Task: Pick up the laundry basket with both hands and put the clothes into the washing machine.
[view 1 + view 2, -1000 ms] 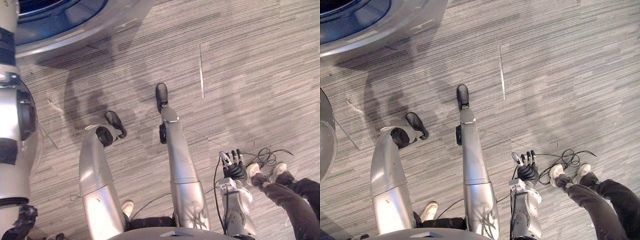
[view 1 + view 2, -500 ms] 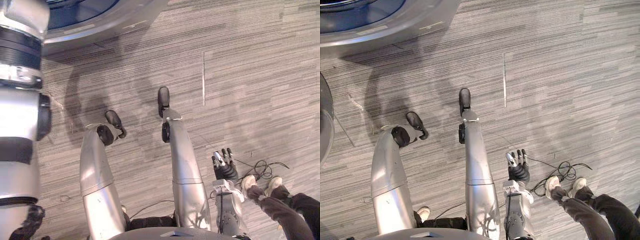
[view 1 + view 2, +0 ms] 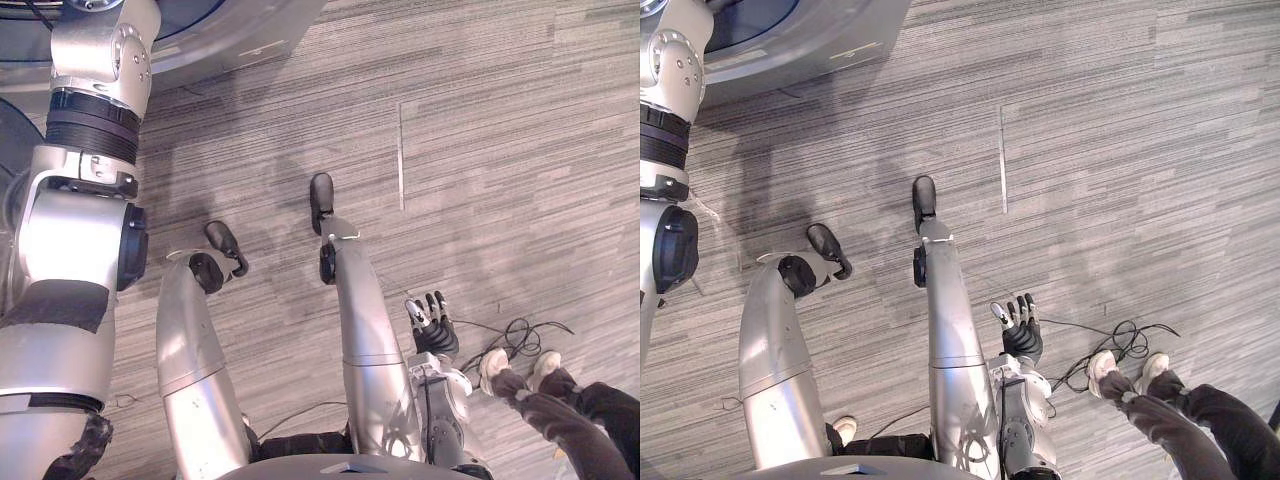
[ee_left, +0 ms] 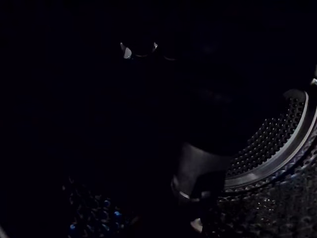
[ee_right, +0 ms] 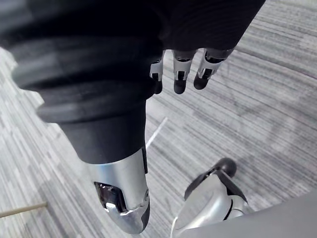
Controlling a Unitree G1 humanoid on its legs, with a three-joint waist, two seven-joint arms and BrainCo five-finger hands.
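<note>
The washer (image 3: 235,30) stands at the floor's (image 3: 500,150) far left. The left arm (image 3: 80,230) reaches into its dark drum (image 4: 277,144), where the left hand's state cannot be told. The right hand (image 3: 1018,335) hangs low, with its fingers (image 5: 181,74) straight, slightly spread and empty.

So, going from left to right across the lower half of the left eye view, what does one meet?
The left arm, then the right hand, which is open, then a person's white shoes.
</note>
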